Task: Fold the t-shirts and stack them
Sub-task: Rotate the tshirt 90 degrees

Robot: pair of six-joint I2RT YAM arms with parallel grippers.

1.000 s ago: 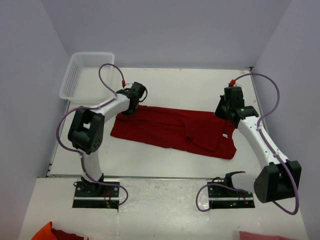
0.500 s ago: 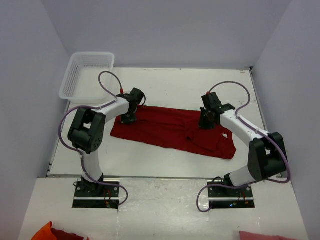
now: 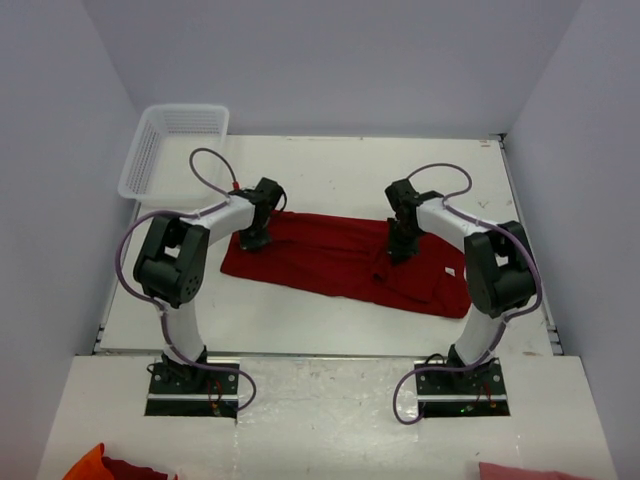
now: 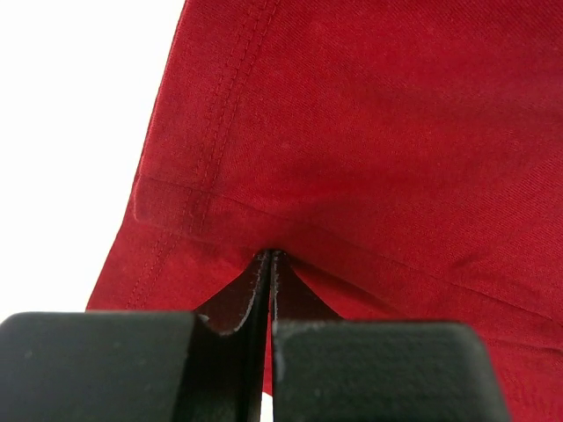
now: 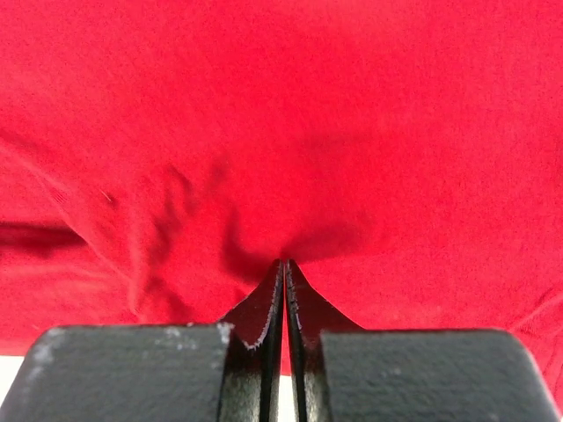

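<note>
A dark red t-shirt [image 3: 330, 262] lies folded into a long strip across the middle of the table. My left gripper [image 3: 252, 238] is down on the strip's upper left corner. In the left wrist view the left gripper [image 4: 269, 256] has its jaws shut, with the stitched hem of the t-shirt [image 4: 369, 132] puckered at their tips. My right gripper [image 3: 397, 250] sits on the right half of the strip. In the right wrist view the right gripper [image 5: 284, 262] is shut too, and wrinkles in the t-shirt [image 5: 290, 114] run into its tips.
A white mesh basket [image 3: 175, 150] stands at the table's far left corner. On the near ledge, beside the arm bases, lie an orange and red cloth [image 3: 110, 465] at the left and a pink cloth [image 3: 530, 470] at the right. Walls close in the table on three sides.
The right arm swung left from the strip's right end and came down on the shirt's right half. The left gripper slid slightly nearer along the left corner.
</note>
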